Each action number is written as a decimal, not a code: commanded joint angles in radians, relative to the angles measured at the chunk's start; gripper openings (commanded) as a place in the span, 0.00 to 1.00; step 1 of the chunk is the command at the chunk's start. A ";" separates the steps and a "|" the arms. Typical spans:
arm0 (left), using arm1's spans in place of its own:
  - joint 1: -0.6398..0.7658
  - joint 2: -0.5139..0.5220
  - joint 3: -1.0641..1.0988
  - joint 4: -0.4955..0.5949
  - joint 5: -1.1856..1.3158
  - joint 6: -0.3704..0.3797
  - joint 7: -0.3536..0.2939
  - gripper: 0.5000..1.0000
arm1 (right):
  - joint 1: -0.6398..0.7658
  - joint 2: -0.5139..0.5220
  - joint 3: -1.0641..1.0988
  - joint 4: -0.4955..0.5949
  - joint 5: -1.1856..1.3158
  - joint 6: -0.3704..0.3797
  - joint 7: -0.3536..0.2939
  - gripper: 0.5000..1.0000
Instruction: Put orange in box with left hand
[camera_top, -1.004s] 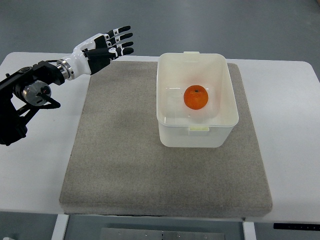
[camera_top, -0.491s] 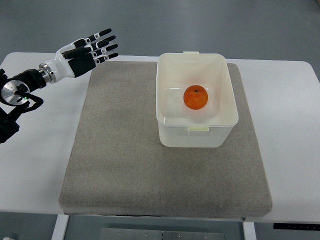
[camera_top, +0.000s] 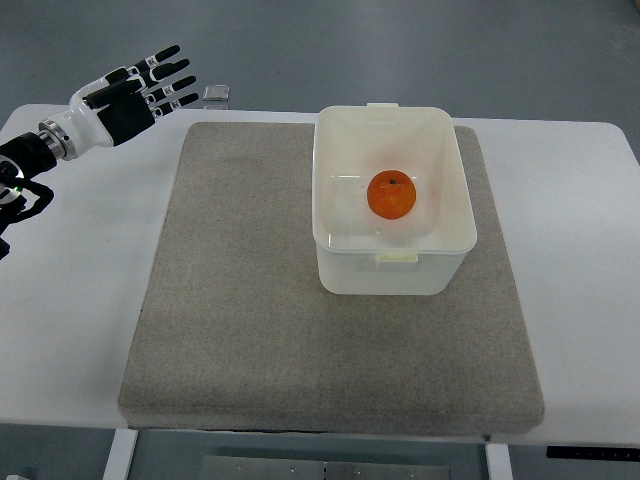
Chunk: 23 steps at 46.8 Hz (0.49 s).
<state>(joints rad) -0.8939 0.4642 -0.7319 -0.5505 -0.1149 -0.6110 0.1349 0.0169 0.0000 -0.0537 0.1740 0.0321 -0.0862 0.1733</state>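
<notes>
The orange (camera_top: 392, 194) lies on the floor of the white plastic box (camera_top: 394, 262), which stands on the grey mat (camera_top: 250, 300) to the right of centre. My left hand (camera_top: 135, 88) is at the far upper left, over the table's back left corner, well away from the box. Its fingers are spread and hold nothing. The right arm is out of view.
The mat covers most of the white table (camera_top: 80, 300). A small grey square object (camera_top: 216, 95) lies at the table's back edge, just right of my left hand.
My left hand has drawn back to the left and up, away from the box, its fingers still spread. The orange and the box have not moved.
</notes>
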 joint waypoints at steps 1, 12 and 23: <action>0.000 -0.002 0.000 0.001 0.000 0.000 0.000 0.99 | 0.000 0.000 0.000 -0.001 0.000 0.000 0.000 0.85; 0.003 -0.010 0.002 0.001 0.000 0.000 -0.001 0.99 | 0.000 0.000 0.000 0.001 0.000 -0.001 0.000 0.85; 0.003 -0.012 0.002 0.000 0.001 0.000 -0.001 0.99 | 0.000 0.000 0.000 -0.001 0.000 0.000 0.000 0.85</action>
<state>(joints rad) -0.8913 0.4526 -0.7302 -0.5492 -0.1151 -0.6110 0.1335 0.0169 0.0000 -0.0537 0.1738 0.0322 -0.0863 0.1733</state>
